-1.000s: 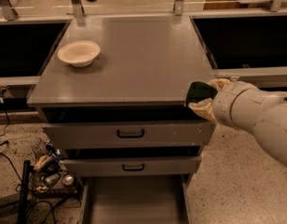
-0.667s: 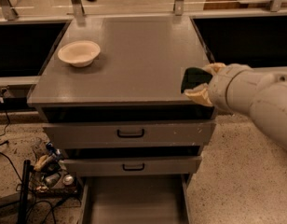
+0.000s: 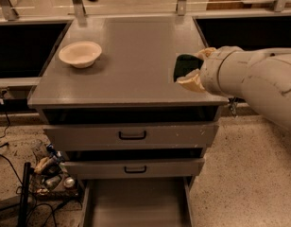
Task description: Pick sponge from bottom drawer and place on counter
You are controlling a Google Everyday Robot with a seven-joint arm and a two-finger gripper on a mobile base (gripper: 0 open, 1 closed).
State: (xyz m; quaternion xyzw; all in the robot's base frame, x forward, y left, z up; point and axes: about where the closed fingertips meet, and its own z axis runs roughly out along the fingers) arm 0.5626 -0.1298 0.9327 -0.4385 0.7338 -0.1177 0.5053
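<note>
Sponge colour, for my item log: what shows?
Dark green sponge, held in the gripper over the counter near its right edge; camera view.

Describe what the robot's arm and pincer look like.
The arm is thick, smooth and rounded, off-white to pale grey, built of cylindrical segments with a seam before the wrist. No cables show. The pincer, over the counter's right edge, has soft-looking cream-tan fingers flanking the sponge.

Grey counter
A cream bowl sits on its left; the gripper holds the sponge over its right edge.
</note>
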